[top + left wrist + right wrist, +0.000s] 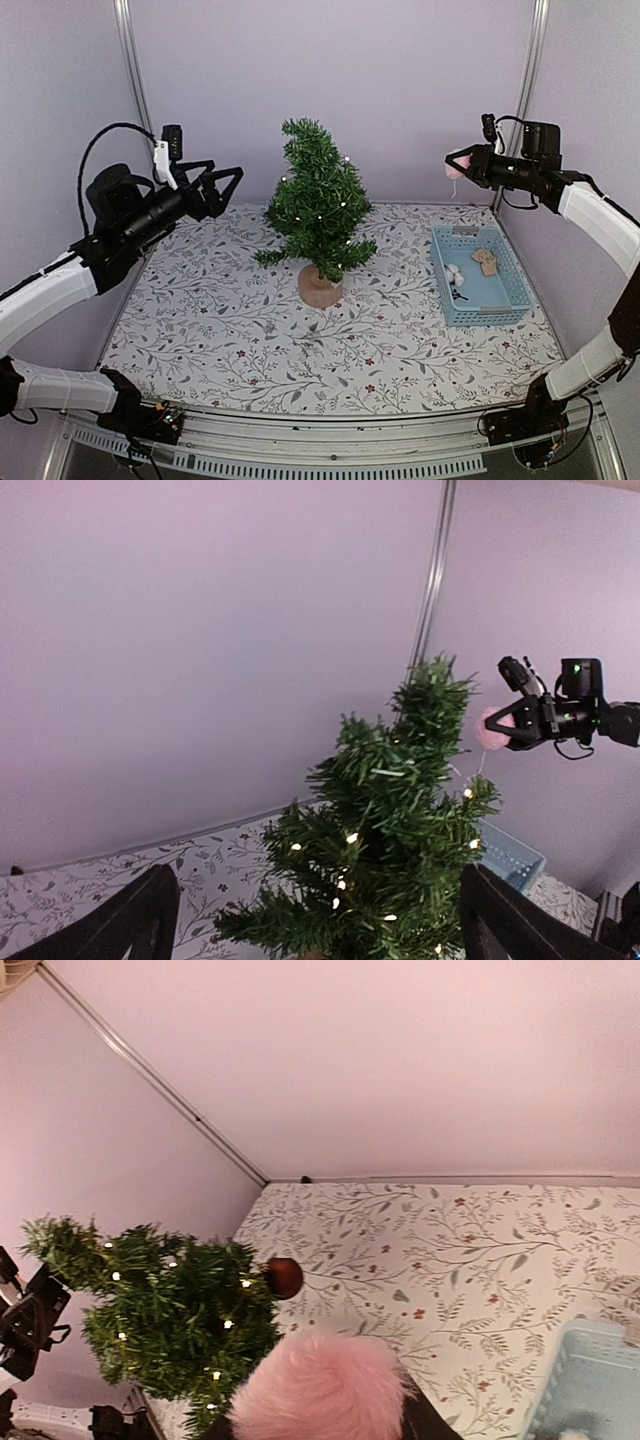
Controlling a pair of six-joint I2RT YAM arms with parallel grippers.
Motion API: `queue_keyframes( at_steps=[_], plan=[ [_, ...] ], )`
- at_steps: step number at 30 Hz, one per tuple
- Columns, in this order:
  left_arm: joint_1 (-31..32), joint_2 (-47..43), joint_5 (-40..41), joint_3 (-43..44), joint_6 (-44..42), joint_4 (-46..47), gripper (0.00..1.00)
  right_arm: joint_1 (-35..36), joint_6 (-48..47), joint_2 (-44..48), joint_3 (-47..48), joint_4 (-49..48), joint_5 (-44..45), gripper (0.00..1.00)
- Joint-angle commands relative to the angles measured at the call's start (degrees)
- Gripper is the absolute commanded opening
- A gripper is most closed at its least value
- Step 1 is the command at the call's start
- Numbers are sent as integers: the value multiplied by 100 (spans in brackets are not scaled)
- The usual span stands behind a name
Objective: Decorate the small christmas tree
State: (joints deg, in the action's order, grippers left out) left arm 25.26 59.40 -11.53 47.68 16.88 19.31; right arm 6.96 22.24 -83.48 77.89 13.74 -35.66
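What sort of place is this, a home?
Likely a robot test booth, not a home: plain walls with metal posts, two robot arms at the table edge, the small christmas tree staged between them.

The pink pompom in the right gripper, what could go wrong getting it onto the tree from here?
1. The small christmas tree stands free on its round wooden base. The left gripper is open and apart from it, so a push from the right gripper might tip it.
2. The pink pompom may slide off the bristly branches.
3. The string lights could snag on a gripper.
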Motion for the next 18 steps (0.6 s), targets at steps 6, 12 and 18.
queue_keyframes(
  at_steps=[6,12,18],
  plan=[
    [2433,1416,692,1401,-2310,-61,89,676,1622,426,-563,-2259,-1413,34],
    [3285,2404,692,1870,-2746,618,78,1252,2254,537,-792,-3150,-1606,34],
    [3750,3117,1107,2270,-2980,1079,64,1756,2619,593,-840,-3703,-1758,34]
  ],
)
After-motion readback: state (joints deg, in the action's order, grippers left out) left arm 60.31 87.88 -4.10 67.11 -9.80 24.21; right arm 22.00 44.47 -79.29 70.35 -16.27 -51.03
